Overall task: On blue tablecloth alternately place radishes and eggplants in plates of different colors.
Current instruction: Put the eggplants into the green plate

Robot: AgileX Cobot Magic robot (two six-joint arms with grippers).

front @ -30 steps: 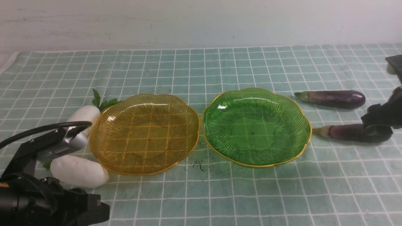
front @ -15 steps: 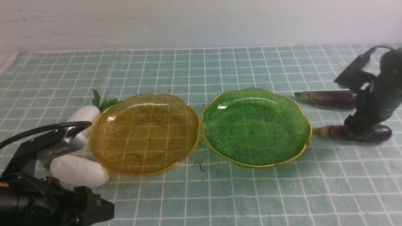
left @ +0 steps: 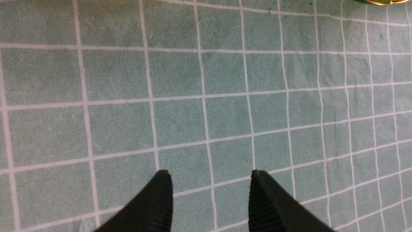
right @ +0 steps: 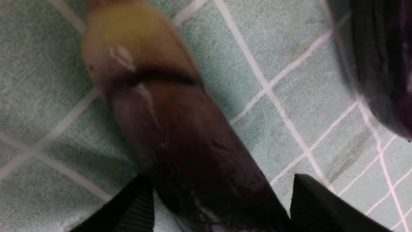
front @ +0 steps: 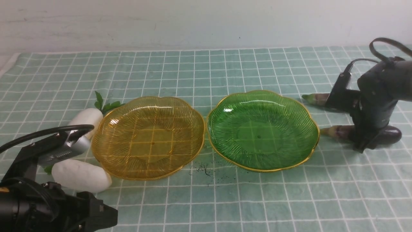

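Two eggplants lie on the blue tablecloth (front: 206,71) right of the green plate (front: 262,130). Both it and the amber plate (front: 148,135) are empty. Two radishes, near (front: 80,175) and far (front: 87,117), sit close against the amber plate's left side.

The right gripper (front: 365,145) is low over the near eggplant (front: 389,134), jaws wide and straddling its purple body. The wrist view shows one finger (right: 138,199) close by the skin and the other (right: 322,206) clearly apart. Nothing is gripped yet. The far eggplant (front: 317,98) lies near, partly hidden behind the arm. The left gripper (left: 209,175) is parted over bare cloth, holding nothing.

Step in hand, as I read it: grasp the near eggplant for one of the plates.

To do it well:
- Centre the jaws first, or the closer finger will likely push the eggplant sideways as they close.
- Bite on the thicker purple body, not the tapering stem cap (right: 128,38).
- The skin looks glossy and the body round, so it probably slips and rolls. Close firmly and square across it.
- Go low enough to catch below the widest part without pinching the cloth.
- Lift straight up to clear the other eggplant and the plate's gold rim, then set it down in the plate's middle.
- A knock on the rim could shift the plate.
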